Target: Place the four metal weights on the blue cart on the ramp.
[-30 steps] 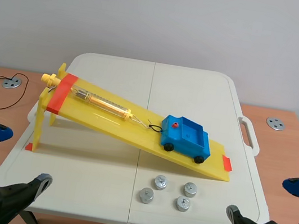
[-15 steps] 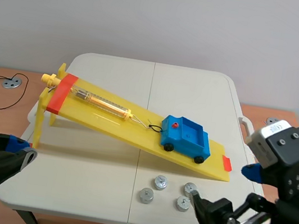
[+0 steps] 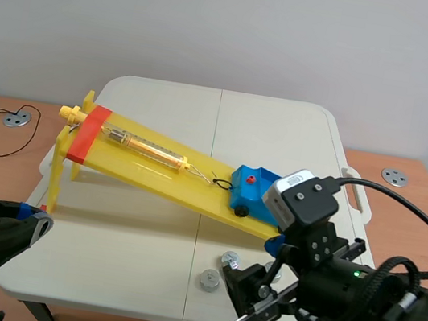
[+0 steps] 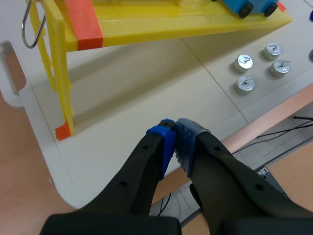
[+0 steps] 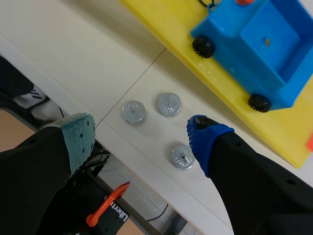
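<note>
Down the yellow ramp (image 3: 155, 169) sits the blue cart (image 3: 252, 184), its low end hidden behind my right arm. In the right wrist view the cart (image 5: 266, 46) lies ahead with its bed bare. Four metal weights (image 5: 133, 112) (image 5: 168, 104) (image 5: 182, 156) rest on the white table under my right gripper (image 5: 139, 138), which hangs open above them with nothing between its fingers. The scene view shows only three weights (image 3: 228, 259) (image 3: 210, 280) beside that gripper (image 3: 253, 301). My left gripper (image 4: 174, 131) is shut on nothing near the table's front left edge, far from the weights (image 4: 244, 62).
The ramp's tall yellow leg (image 4: 61, 83) stands ahead of the left gripper. A spring scale (image 3: 147, 148) lies on the upper ramp, tied to the cart by a string. The table's front edge (image 5: 146, 166) runs close in front of the weights.
My right arm has swung in from the right edge to hang over the weights, its fingers narrowing somewhat. My left gripper has gone from open to shut and drawn in slightly.
</note>
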Robot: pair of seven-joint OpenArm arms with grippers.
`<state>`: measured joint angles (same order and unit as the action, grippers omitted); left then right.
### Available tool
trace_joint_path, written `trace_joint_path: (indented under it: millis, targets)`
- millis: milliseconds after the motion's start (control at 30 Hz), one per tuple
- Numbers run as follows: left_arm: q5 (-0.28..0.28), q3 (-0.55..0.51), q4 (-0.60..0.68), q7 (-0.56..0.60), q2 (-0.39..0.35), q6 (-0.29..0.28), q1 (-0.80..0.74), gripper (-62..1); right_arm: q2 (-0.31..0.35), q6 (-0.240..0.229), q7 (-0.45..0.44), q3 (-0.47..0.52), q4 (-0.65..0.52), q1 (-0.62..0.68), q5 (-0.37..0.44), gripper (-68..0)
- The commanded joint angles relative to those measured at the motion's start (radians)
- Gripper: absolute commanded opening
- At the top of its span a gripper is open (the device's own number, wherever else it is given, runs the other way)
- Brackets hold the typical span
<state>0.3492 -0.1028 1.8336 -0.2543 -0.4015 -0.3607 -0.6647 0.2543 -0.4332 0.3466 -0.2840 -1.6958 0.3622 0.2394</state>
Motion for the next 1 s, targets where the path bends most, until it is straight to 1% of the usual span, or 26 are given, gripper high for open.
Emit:
trace_joint_path:
  millis: [0,133,233,300,400,600,733,967]
  targets:
    - [0.074,-0.015,0.045,0.095,0.008,-0.020,0.003,-56.9,-0.018,-0.008,-0.089,0.000,-0.032,-0.073,-0.011,-29.8]
    - [0.074,-0.015,0.045,0.091,0.008,-0.020,0.003,-56.9,-0.053,0.009,-0.090,-0.052,0.021,-0.117,-0.061,-31.1]
    - [0.074,-0.015,0.045,0.088,0.008,-0.020,0.003,-56.9,-0.077,0.040,-0.090,-0.089,0.062,-0.145,-0.091,-31.1]
    - [0.074,-0.015,0.045,0.085,0.008,-0.020,0.003,-56.9,-0.092,0.072,-0.094,-0.110,0.088,-0.161,-0.119,-31.1]
    - [0.074,-0.015,0.045,0.079,0.008,-0.020,0.003,-56.9,-0.108,0.088,-0.107,-0.139,0.124,-0.183,-0.144,-31.1]
    - [0.074,-0.015,0.045,0.077,0.008,-0.020,0.003,-56.9,-0.141,0.158,-0.118,-0.192,0.197,-0.224,-0.195,-31.2]
    - [0.074,-0.015,0.045,0.077,0.008,-0.020,0.003,-56.9,-0.155,0.161,-0.130,-0.217,0.241,-0.249,-0.210,-31.4]
    - [0.074,-0.015,0.045,0.077,0.008,-0.020,0.003,-56.9,-0.167,0.204,-0.137,-0.249,0.300,-0.278,-0.218,-31.8]
